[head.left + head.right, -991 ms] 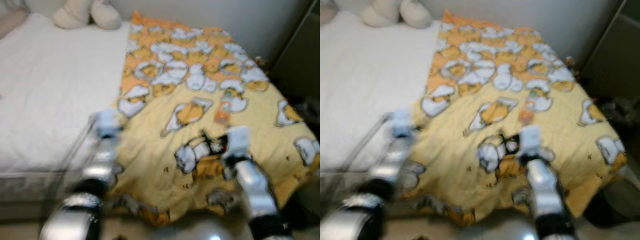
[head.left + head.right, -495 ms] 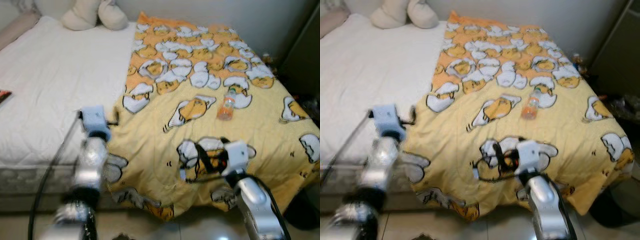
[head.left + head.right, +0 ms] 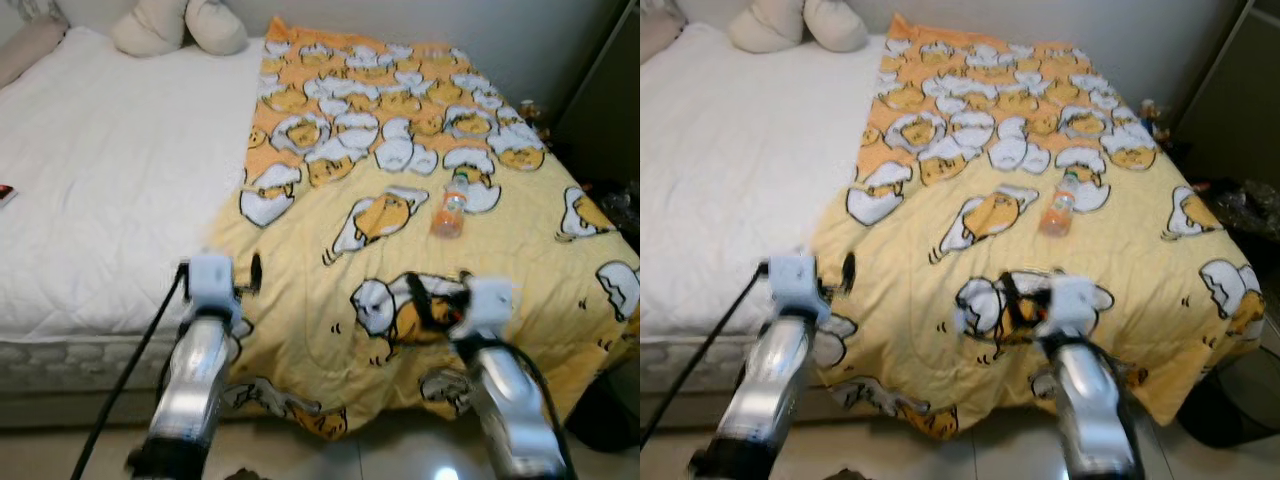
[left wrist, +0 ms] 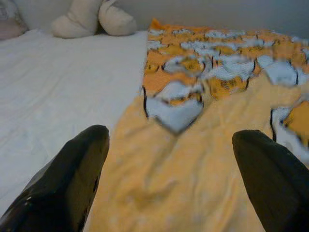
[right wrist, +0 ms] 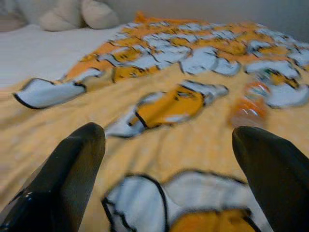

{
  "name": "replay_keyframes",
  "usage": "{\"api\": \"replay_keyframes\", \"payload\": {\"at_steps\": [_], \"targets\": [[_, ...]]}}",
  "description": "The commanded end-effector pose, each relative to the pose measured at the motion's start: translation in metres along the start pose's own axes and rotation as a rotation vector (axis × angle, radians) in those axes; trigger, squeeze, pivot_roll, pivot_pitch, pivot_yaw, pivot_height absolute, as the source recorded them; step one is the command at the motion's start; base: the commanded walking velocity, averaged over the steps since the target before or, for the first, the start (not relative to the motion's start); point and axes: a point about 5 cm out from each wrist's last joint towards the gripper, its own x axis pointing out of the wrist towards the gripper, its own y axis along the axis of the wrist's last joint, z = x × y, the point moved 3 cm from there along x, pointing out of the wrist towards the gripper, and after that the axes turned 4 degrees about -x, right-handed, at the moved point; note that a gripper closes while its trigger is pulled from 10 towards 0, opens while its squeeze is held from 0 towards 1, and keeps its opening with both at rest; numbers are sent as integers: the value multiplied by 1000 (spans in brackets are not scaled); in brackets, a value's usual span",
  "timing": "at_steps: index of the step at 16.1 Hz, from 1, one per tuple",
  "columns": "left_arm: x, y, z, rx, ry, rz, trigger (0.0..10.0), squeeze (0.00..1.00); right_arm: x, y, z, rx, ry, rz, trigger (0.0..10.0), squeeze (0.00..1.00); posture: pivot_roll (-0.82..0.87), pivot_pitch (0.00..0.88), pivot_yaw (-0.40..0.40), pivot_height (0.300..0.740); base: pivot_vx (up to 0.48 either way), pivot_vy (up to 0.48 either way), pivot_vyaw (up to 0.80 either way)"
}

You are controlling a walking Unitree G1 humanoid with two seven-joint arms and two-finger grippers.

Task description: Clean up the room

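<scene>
Both arms have steadied over the bed (image 3: 90,200) since a second ago, the left hand (image 4: 169,159) and right hand (image 5: 166,159) spread wide, empty. A bottle (image 3: 452,208) (orange, probably plastic) lies on the yellow blanket (image 3: 400,130), well beyond the right hand — likely the pickup target.

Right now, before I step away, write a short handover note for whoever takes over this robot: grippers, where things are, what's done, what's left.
Left gripper: open, holding nothing, raised over the near edge of the yellow blanket beside the white mattress.
Right gripper: open, holding nothing, over the blanket's near end, pointed toward the bottle.
Orange bottle: lying on the blanket, ahead of the right gripper, untouched.
Cream plush toy: at the head of the bed.
Done: nothing picked up yet.
Left: probably collect the bottle first, likely with the right gripper, then tidy the blanket.
</scene>
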Motion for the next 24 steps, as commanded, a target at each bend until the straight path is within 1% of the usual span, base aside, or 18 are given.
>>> {"api": "replay_keyframes", "payload": {"at_steps": [1, 2, 4, 5, 7, 8, 9, 11, 13, 14, 15, 16, 17, 19, 20, 21, 22, 24], "targets": [[3, 4, 1, -6, 15, -7, 10000, 0, 3, 2, 2, -10, -10, 3, 10000, 0, 1, 0, -20, 740, 480, 0, 0], [5, 6, 3, -14, 16, -16, 10000, 0, 9, 6, 2, -8, -14, 10, 10000, 0, -10, 0, -15, 740, 480, 0, 0], [7, 5, 2, -16, 22, -27, 10000, 0, 12, 9, 2, -18, -8, 14, 10000, 0, -22, 0, -12, 740, 480, 0, 0], [9, 2, 3, -14, 19, -35, 10000, 0, 12, 11, 2, -42, -1, 17, 10000, 0, -30, 0, -11, 740, 480, 0, 625], [15, 3, 3, -15, 21, -38, 10000, 0, 9, 7, 3, -33, -6, 10, 10000, 0, -38, 0, -11, 740, 480, 0, 300], [19, 5, 0, -20, 40, -37, 10000, 0, 8, 3, 3, -39, -5, 0, 10000, 0, -38, 0, -11, 740, 480, 0, 0], [20, 6, -1, -21, 46, -37, 10000, 0, 7, 3, 2, -42, -3, -3, 10000, 0, -43, 0, -13, 740, 480, 0, 0], [20, 8, -10, -41, 100, -33, 10000, 0, 7, 2, 2, -44, 7, -8, 10000, 0, -44, 0, -12, 740, 480, 0, 0], [20, -1, -18, -65, 145, -81, 10000, 0, 6, 0, -1, -49, 31, -22, 10000, 0, -44, 0, -17, 740, 240, 240, 0], [21, -1, -18, -56, 142, -79, 10000, 0, 5, -1, -2, -49, 38, -25, 10000, 0, -44, 0, -19, 740, 0, 480, 0], [24, -1, -17, -22, 124, -90, 10000, 0, 5, -2, -3, -48, 45, -30, 10000, 0, -43, 0, -19, 740, 0, 0, 0], [27, -6, -16, -25, 106, -122, 10000, 0, 5, -3, -6, -48, 58, -35, 10000, 0, -44, 0, -19, 740, 0, 0, 0], [29, -16, -15, -64, 68, -182, 10000, 0, 4, -4, -8, -48, 71, -39, 10000, 0, -49, 0, -17, 740, 0, 0, 0], [24, -35, -20, -108, 48, -293, 10000, 0, -1, -9, -8, -51, 96, -62, 10000, 0, -57, 0, -15, 740, 0, 0, 0], [22, -36, -23, -122, 49, -294, 10000, 0, -3, -11, -8, -54, 103, -71, 10000, 0, -62, 0, -12, 740, 0, 0, 0], [17, -32, -31, -89, 34, -241, 10000, 0, -10, -17, -6, -55, 100, -91, 10000, 0, -63, 0, -11, 740, 0, 0, 0], [15, -28, -35, -77, 29, -205, 10000, 0, -12, -19, -5, -51, 97, -98, 10000, 0, -61, 0, -8, 740, 0, 0, 0], [14, -26, -36, -85, 25, -181, 10000, 0, -13, -20, -6, -48, 99, -101, 10000, 0, -59, 0, -8, 740, 0, 238, 0]]}}
